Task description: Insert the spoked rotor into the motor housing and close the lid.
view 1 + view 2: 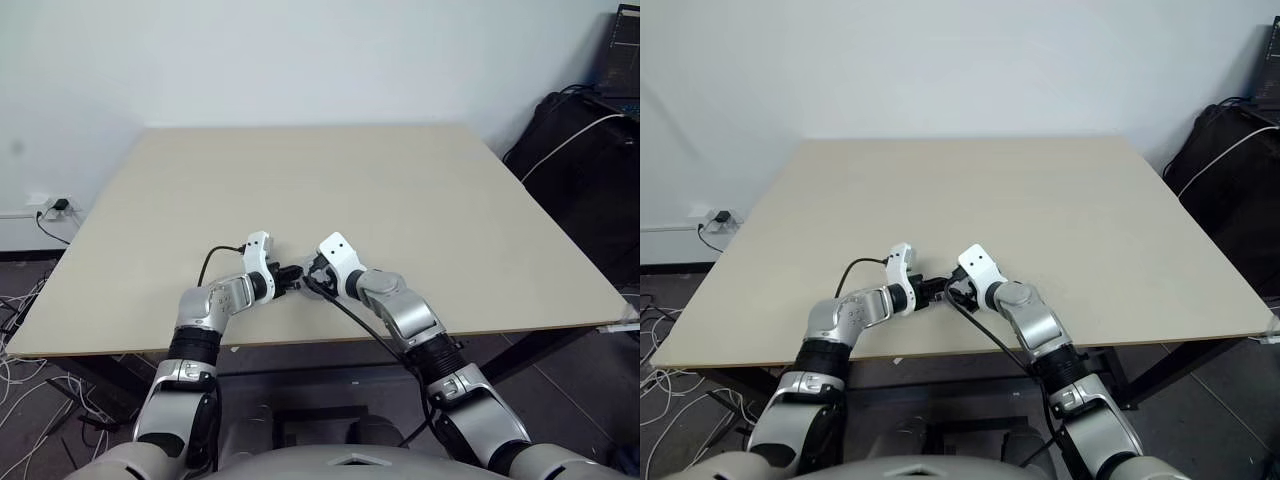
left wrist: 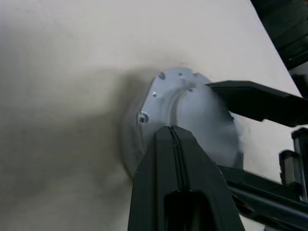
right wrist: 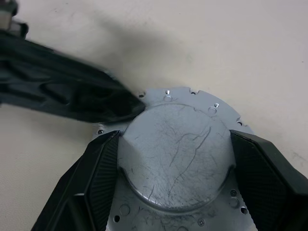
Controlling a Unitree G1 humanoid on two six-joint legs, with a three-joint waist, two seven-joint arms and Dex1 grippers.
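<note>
Near the front edge of the beige worktop (image 1: 400,200), the two arms meet over a small round metal assembly. In the right wrist view this is the motor housing (image 3: 211,108), seen as a flat silver flange with small holes around its rim, and the lid (image 3: 175,156) sits on it smooth domed face up, its scratched silver surface covering the middle. The right gripper (image 3: 175,163) straddles that dome — its two black fingers (image 3: 262,173) stand wide apart, one on each side of the lid and right against its edge, so they look clamped on it, though I cannot tell how firmly. The left gripper (image 2: 171,137) comes in from the other side with its fingers pressed together into a single black wedge, and the tip rests at the lid's edge, on or just above the flange, beside one of the right fingers. In the head views the grippers point towards each other and downward, almost touching, with the metal part hidden between them. A black cable loops from the left wrist onto the worktop — another runs along the right forearm.
</note>
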